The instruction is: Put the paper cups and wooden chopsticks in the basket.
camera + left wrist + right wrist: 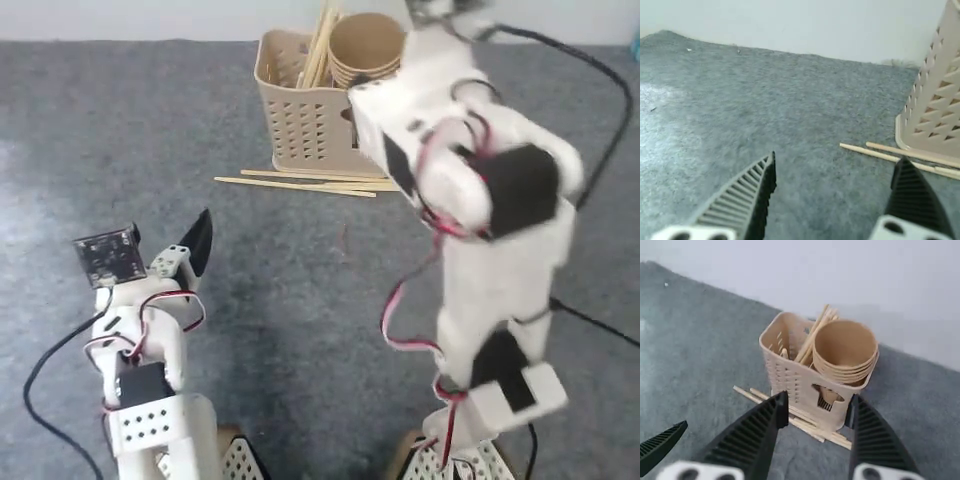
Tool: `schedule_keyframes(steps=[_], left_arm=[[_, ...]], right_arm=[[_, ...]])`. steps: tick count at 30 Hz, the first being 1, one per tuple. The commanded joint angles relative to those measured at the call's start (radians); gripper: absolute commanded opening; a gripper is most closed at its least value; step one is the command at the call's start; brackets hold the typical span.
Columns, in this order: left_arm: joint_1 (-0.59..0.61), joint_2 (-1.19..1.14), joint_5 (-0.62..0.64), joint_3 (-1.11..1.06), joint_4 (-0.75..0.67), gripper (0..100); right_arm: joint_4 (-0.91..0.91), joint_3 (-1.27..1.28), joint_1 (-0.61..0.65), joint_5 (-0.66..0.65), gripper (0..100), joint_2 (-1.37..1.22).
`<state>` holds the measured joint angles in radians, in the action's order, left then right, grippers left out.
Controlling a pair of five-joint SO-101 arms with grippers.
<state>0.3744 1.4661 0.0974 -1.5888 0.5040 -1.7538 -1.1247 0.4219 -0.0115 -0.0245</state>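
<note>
I see paper cups (845,347) stacked in basket (785,371) w/ some chopsticks (816,334); loose chopsticks (300,184) lie on carpet (300,310) just beside it. L gripper (837,161) wide open, empty. R gripper (820,398) open, empty, facing basket.

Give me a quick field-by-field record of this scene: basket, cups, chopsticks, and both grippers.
basket: upright, far side of the carpet
paper cups: stacked, inside the basket
chopsticks in basket: leaning beside the cups
loose chopsticks: flat on the carpet, in front of the basket
left gripper: open, empty
right gripper: open, empty
</note>
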Motion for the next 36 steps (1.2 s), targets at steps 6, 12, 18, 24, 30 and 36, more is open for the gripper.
schedule_keyframes(steps=[6, 12, 18, 24, 30, 36], left_arm=[[-0.063, 0.008, 0.014, 0.077, 0.103, 35], [-0.075, 0.006, 0.015, 0.097, 0.149, 35], [-0.083, -0.117, 0.046, 0.16, 0.181, 35], [-0.078, -0.347, 0.044, 0.231, 0.11, 35], [-0.077, -0.479, 0.041, 0.283, 0.084, 35], [-0.075, -0.483, 0.04, 0.285, 0.084, 35]], right_arm=[[-0.042, 0.43, -0.065, -0.017, 19.8, 0.389], [-0.022, 0.733, -0.165, -0.14, 19.8, 0.524], [-0.024, 0.809, -0.269, -0.258, 19.8, 0.358], [-0.019, 0.807, -0.282, -0.519, 20.2, 0.13], [-0.016, 0.807, -0.277, -0.907, 23.7, -0.09], [0.124, 0.807, -0.278, -1.106, 33.4, -0.272]])
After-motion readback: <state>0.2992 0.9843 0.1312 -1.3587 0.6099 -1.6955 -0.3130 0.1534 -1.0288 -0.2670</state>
